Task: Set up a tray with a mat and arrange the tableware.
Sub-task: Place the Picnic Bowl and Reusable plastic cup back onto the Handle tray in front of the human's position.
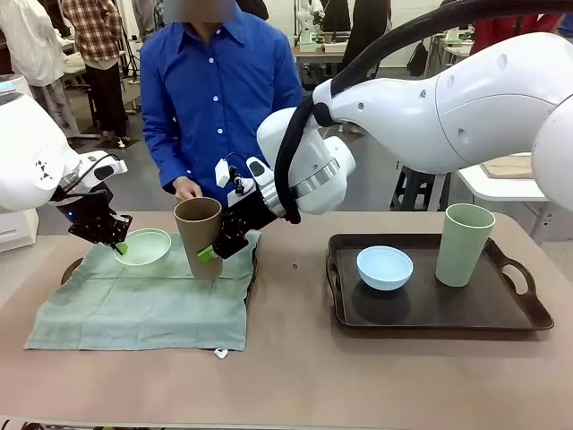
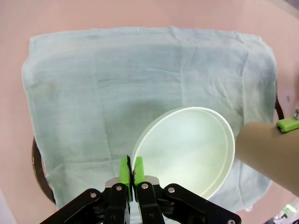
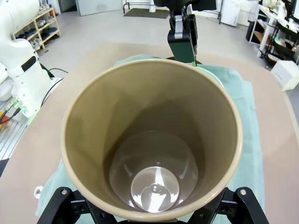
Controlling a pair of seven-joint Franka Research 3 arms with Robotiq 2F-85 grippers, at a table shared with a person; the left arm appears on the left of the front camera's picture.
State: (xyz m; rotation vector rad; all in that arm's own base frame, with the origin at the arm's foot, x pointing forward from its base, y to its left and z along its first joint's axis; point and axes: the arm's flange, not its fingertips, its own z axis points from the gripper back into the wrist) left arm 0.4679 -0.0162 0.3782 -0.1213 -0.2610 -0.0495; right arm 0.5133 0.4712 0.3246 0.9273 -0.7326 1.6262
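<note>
L gripper (image 2: 131, 170): jaws pinched tight on rim of mint-green bowl (image 2: 187, 149), at far-left part of cloth mat (image 2: 140, 79). R gripper (image 1: 213, 251): jaws spread wide, clamped on brown cup (image 1: 199, 235), mouth up, at mat's far edge just beside that bowl. Blue bowl (image 1: 385, 267) & pale green cup (image 1: 464, 244) stand apart in dark tray (image 1: 430, 313), rt side of surface (image 1: 295, 358).

Pastels on a pinkish-tan bench (image 1: 295, 376)
A brown cup (image 1: 198, 235), mint bowl (image 1: 145, 245), grey-green mat (image 1: 143, 305); pale green cup (image 1: 464, 244), light blue bowl (image 1: 385, 267), dark brown tray (image 1: 430, 309).
</note>
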